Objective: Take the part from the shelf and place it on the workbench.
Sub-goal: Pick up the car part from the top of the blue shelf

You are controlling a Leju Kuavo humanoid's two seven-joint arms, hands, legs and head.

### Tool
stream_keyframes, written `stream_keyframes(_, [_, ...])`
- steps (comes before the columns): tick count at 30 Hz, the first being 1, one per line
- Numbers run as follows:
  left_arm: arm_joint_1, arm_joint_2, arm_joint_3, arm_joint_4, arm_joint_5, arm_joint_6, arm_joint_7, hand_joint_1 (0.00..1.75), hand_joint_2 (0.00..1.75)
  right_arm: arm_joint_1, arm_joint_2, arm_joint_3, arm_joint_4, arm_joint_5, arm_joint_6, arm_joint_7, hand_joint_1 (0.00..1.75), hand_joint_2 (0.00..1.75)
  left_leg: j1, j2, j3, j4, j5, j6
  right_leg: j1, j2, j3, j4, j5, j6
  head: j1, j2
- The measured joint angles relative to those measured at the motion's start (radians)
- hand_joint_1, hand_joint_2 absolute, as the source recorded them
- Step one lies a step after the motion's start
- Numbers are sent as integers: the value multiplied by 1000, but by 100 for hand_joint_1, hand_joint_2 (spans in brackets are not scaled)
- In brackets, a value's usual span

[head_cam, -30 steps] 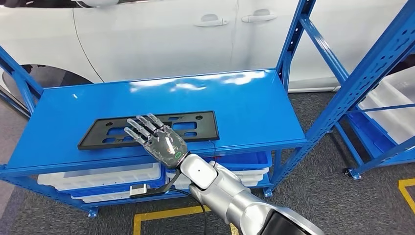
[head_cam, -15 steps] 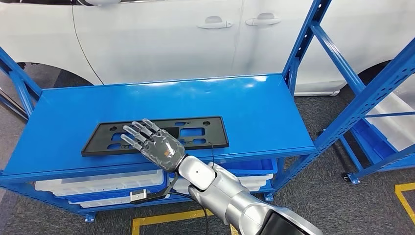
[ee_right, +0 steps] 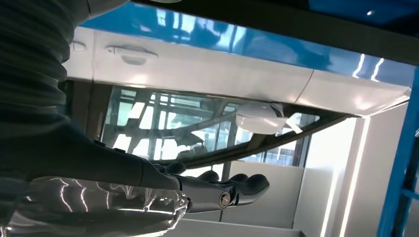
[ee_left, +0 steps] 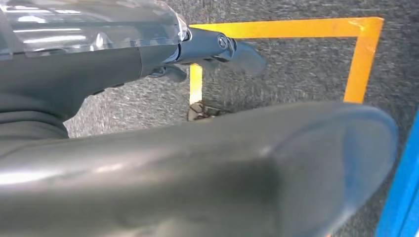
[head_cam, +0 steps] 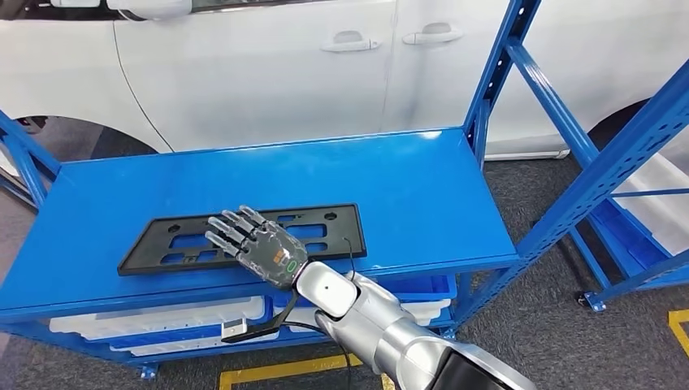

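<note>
The part is a long black license-plate frame [head_cam: 345, 231] with cut-outs, lying flat near the front edge of the blue shelf top [head_cam: 325, 162]. My right hand [head_cam: 260, 248] reaches in from the lower right and lies over the frame's middle, palm down and fingers stretched apart, gripping nothing. In the right wrist view the same hand [ee_right: 148, 192] shows its dark fingers [ee_right: 247, 183] straight out. My left hand [ee_left: 237, 163] hangs over the floor, its fingers [ee_left: 222, 47] extended and holding nothing.
A white car [head_cam: 284, 65] stands right behind the shelf. White bins [head_cam: 162, 313] sit on the lower level, and a small camera on a bracket, with its cable, sits under my right wrist. A second blue rack [head_cam: 617, 138] stands at the right. Yellow tape [head_cam: 276, 370] marks the grey floor.
The whole picture has shifted a little, so the camera moved. My right hand stays spread over the middle of the black frame, and the frame lies where it was.
</note>
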Motion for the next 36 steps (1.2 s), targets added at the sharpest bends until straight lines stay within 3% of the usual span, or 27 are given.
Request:
stream_keyframes(2, [2,0,0,0,0,0,0,0,0,3,0,6,4,2,1,-1,0,175,1,0,-76,130,-43,-7,1,0,6,1,-7,-4,0,0])
stream_keyframes(3, [4,1,0,0,0,0,0,0,0,5,0,9,7,4,2,-2,0,175,2,0,-98,158,-39,-9,2,0,10,2,-10,-4,0,0])
stream_keyframes(4, [5,1,0,0,0,1,0,0,0,6,0,12,9,6,4,-4,0,175,2,0,-101,145,-13,-10,2,1,14,4,-15,-3,0,0])
stream_keyframes(5, [5,1,0,0,1,1,0,0,0,7,0,15,11,8,5,-6,0,175,2,0,-84,93,29,-10,2,3,20,6,-20,-1,0,0])
stream_keyframes(6, [5,2,0,0,1,1,0,0,0,6,0,18,12,10,7,-10,0,175,2,1,-56,18,75,-8,2,3,26,9,-26,2,0,0])
stream_keyframes(8, [2,3,0,0,1,1,-1,0,0,4,0,23,14,14,16,-20,0,175,-2,1,-7,-97,122,2,6,5,28,15,-37,10,0,0])
stream_keyframes(9, [1,3,0,0,2,0,-2,0,0,3,0,25,16,17,21,-29,0,175,-3,0,2,-121,126,9,9,5,27,17,-39,14,0,0])
stream_keyframes(13, [-1,3,0,0,4,-2,-10,0,0,-2,-2,41,21,30,45,-55,0,175,0,-1,7,-131,120,34,8,5,19,38,-59,34,0,0])
stream_keyframes(15, [-4,3,0,0,5,-2,-11,0,0,-5,-5,49,23,35,54,-58,0,175,2,1,10,-134,119,43,3,3,-28,137,-109,45,0,0])
stream_keyframes(17, [-4,3,0,0,9,-2,-12,0,0,-6,-12,57,27,37,64,-59,0,175,1,2,10,-133,116,48,-3,2,-106,279,-163,52,0,0])
stream_keyframes(18, [-4,4,0,0,11,-2,-12,0,0,-5,-16,61,30,37,68,-61,0,175,1,2,11,-133,115,48,-5,2,-131,319,-168,54,0,0])
stream_keyframes(19, [-3,4,0,0,13,-2,-12,0,0,-5,-20,64,33,39,74,-64,0,175,1,1,13,-133,114,48,-6,1,-137,319,-152,54,0,0])
stream_keyframes(20, [-3,4,0,0,15,-2,-13,0,0,-6,-23,68,35,40,82,-67,0,175,1,0,16,-133,112,46,-7,1,-122,275,-118,52,0,0])
stream_keyframes(22, [-3,3,0,0,19,-4,-16,0,0,-11,-26,76,39,45,105,-72,0,175,-2,-1,23,-132,107,41,-4,0,-57,129,-44,42,0,0])
stream_keyframes(23, [-3,3,1,0,20,-5,-18,0,0,-15,-27,81,41,48,120,-73,0,175,-3,-2,25,-131,104,37,-1,0,-31,71,-22,37,0,0])
stream_keyframes(24, [-3,3,1,0,21,-7,-21,0,0,-18,-27,86,42,50,133,-71,0,175,-5,-2,26,-130,101,32,1,0,-16,37,-14,33,0,0])
stream_keyframes(28, [-3,5,2,0,24,-10,-29,0,0,-28,-27,102,47,55,173,-39,0,175,-2,-1,29,-121,86,9,0,1,-2,15,-14,16,0,0])
stream_keyframes(30, [-3,6,2,1,25,-11,-31,0,0,-31,-26,106,51,55,194,-13,0,175,0,-1,-4,-42,40,1,-5,-2,9,6,-13,7,0,0])
stream_keyframes(32, [-1,6,2,1,26,-12,-33,0,0,-32,-26,108,57,53,212,12,0,175,1,0,-70,94,-19,-5,-3,-3,12,5,-15,2,0,0])
stream_keyframes(33, [0,7,3,1,27,-12,-34,0,0,-32,-26,108,60,49,223,28,0,175,1,0,-94,139,-29,-7,-3,-3,13,6,-16,2,0,0])
stream_keyframes(34, [1,7,3,1,28,-12,-35,0,0,-33,-26,108,63,44,238,47,0,175,1,0,-102,150,-20,-8,-2,-2,14,7,-18,2,0,0])
stream_keyframes(35, [1,8,3,1,29,-12,-37,0,0,-37,-26,108,66,37,259,70,0,175,1,0,-89,118,9,-7,-2,-1,17,8,-20,3,0,0])
stream_keyframes(36, [1,8,3,1,30,-12,-38,0,0,-43,-27,106,69,31,284,95,0,175,1,0,-58,52,49,-5,-2,0,20,10,-22,5,0,0])
